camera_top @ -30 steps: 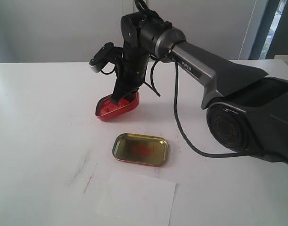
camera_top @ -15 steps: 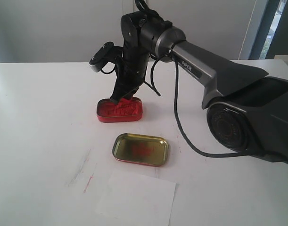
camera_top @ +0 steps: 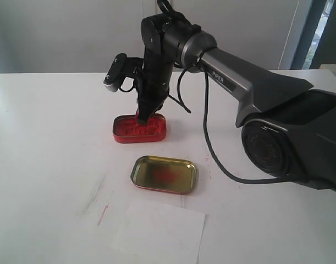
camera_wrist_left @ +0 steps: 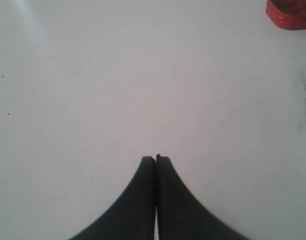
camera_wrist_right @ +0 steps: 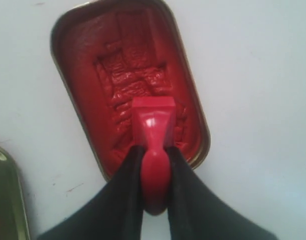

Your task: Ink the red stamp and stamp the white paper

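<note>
Tipped up on one side a second ago, the red ink tin (camera_top: 139, 138) is now lying flat on the worktop (camera_top: 47, 137), and the right arm (camera_top: 239, 82) is standing more upright over it.

The right jaws are clamping the narrow handle of the red stamp (camera_wrist_right: 153, 145), one finger on each side, and the block base is pointing down into the tin. In the right wrist view the base is sitting at the surface of the red paste, near the middle of the tin, but I cannot tell whether it is pressing in or only touching. The paste around it is showing rectangular dents and ridges. The tin itself is lying about midway across the worktop, closer to the far edge than to the near one.

Just beyond the tin toward the near edge, and apart from it, the gold-lined lid (camera_top: 181, 184) is lying open side up with a faint red smear inside. Nearer still, the white paper (camera_top: 159, 234) is lying flat, close to the lid but not touching it. Thin grey and red streaks (camera_top: 104, 212) are marking the worktop beside the paper, on its left-edge side.

The left jaws are resting together, tips touching, over bare worktop, well apart from the tin and gripping nothing.
</note>
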